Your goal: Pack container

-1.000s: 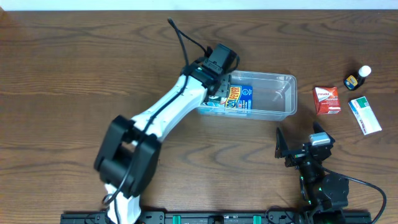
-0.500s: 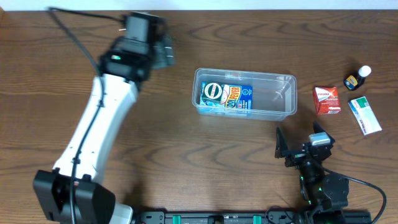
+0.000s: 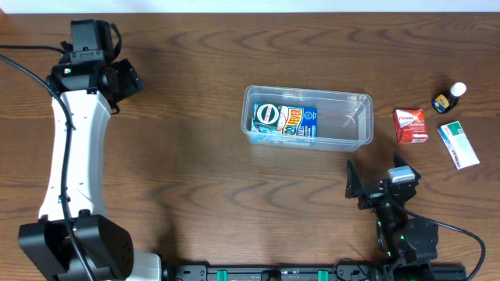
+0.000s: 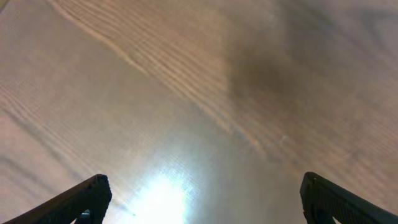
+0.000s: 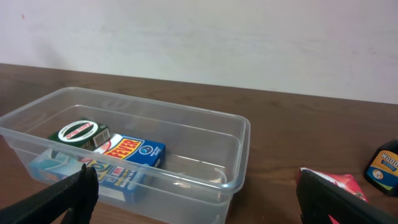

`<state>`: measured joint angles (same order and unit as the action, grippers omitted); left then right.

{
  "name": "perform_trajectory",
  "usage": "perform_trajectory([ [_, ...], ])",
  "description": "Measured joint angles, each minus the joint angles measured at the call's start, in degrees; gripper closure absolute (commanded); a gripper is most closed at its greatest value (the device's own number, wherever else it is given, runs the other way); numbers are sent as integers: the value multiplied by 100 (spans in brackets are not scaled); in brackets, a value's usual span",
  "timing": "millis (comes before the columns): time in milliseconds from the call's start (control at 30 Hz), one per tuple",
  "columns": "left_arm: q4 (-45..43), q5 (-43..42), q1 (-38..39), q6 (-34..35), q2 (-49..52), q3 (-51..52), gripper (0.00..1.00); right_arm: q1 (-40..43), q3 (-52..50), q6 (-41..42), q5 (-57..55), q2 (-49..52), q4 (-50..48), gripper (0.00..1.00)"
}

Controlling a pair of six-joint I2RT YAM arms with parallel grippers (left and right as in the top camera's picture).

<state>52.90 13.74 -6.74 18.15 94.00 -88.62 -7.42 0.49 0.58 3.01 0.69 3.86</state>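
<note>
The clear plastic container [image 3: 344, 117] sits at the table's middle right; it also shows in the right wrist view [image 5: 239, 146]. In its left half lie a blue box [image 3: 299, 123] and a dark green box with a white oval label [image 3: 266, 115], also seen in the right wrist view [image 5: 132, 155], [image 5: 79, 133]. My left gripper [image 3: 129, 78] is open and empty at the far left, over bare wood [image 4: 199, 199]. My right gripper [image 3: 376, 181] is open and empty, near the front edge below the container's right end [image 5: 196, 196].
To the right of the container lie a red box [image 3: 410, 126], a white and green box [image 3: 458, 144] and a small dark bottle with a white cap [image 3: 449, 97]. The red box [image 5: 339, 186] and bottle [image 5: 384, 167] also show in the right wrist view.
My left arm has drawn back from the container and swung to the table's far left. The dark green box it left behind now lies in the container. The right arm has not moved.
</note>
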Motion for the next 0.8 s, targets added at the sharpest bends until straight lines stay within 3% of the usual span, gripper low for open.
perform_trajectory([
  [267,140,-463,11,48,-533,144,2,0,0,0,0,0,0,1],
  [667,-632,-955,22,133,-5582,2302,2,0,0,0,-2,0,-2,1],
  [800,-597,-1069,22,131,-6612,3069,2,0,0,0,-2,0,-2,1],
])
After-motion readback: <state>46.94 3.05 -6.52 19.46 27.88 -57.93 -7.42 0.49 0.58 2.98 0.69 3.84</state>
